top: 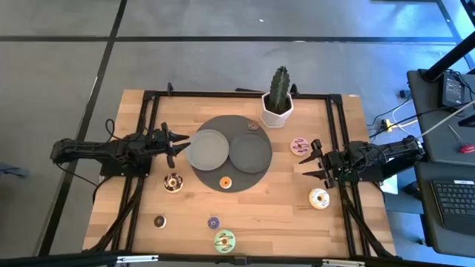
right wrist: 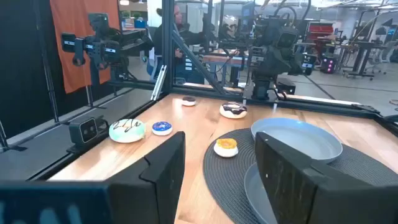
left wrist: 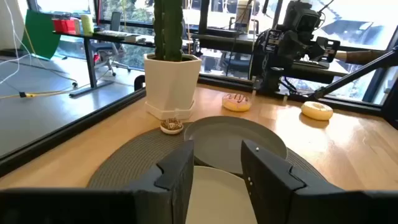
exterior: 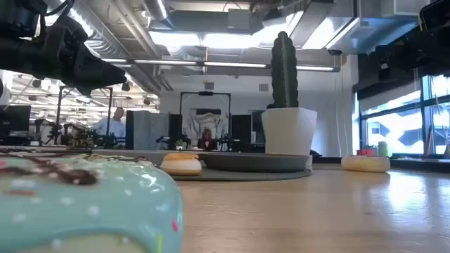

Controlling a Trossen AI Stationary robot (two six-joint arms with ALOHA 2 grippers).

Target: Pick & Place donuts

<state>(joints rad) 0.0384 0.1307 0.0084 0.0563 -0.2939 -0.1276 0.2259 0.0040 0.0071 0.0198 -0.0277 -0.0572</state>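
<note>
High view: the donuts (top: 224, 182) lie scattered across the frame's lower centre, between the left gripper (top: 175, 145) at centre-left and right gripper (top: 315, 165) at centre-right, both partly open, empty.

plates (top: 210, 148) on mat (top: 223, 182), donuts (top: 224, 239) scattered around

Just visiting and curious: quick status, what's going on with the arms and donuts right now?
Left gripper open, at the plates' edge. Right gripper open, empty, beside pink donut. Donuts scattered; orange one on the mat. Nothing blocking.
</note>
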